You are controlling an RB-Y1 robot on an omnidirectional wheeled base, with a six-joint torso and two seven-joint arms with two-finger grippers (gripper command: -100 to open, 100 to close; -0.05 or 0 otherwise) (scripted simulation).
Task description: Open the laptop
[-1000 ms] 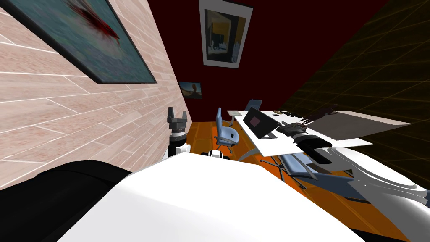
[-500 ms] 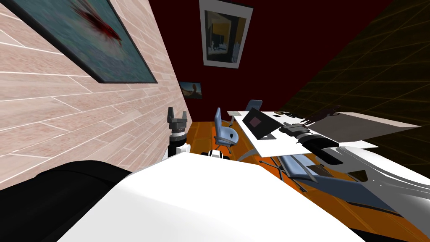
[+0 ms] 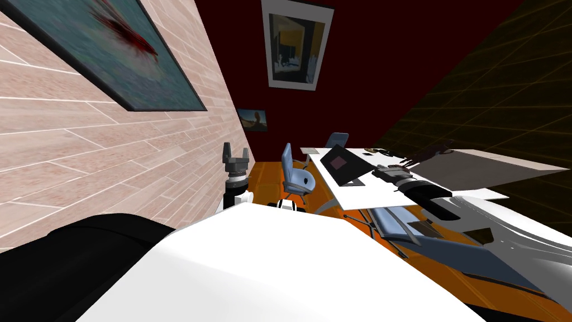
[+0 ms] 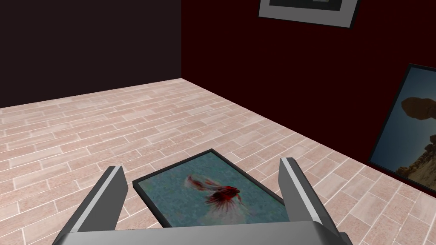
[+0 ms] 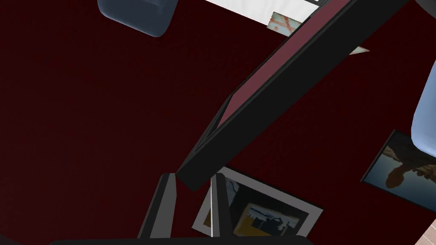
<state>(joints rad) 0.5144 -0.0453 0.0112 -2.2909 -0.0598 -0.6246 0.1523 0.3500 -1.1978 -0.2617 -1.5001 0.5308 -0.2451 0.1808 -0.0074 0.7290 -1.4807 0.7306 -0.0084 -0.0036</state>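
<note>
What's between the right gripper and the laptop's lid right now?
Nothing. In the right wrist view the right gripper is closed on a corner of the raised dark laptop lid, with both fingers against it and no gap.

Cut off by the edge of the right wrist view: the far end of the laptop lid, its near corner in frame between the closed-in fingers of the right gripper, and a blue chair. Too small to identify in the head view: dark items on the white desk behind the lid, along with the gripper's fingertips there.
</note>
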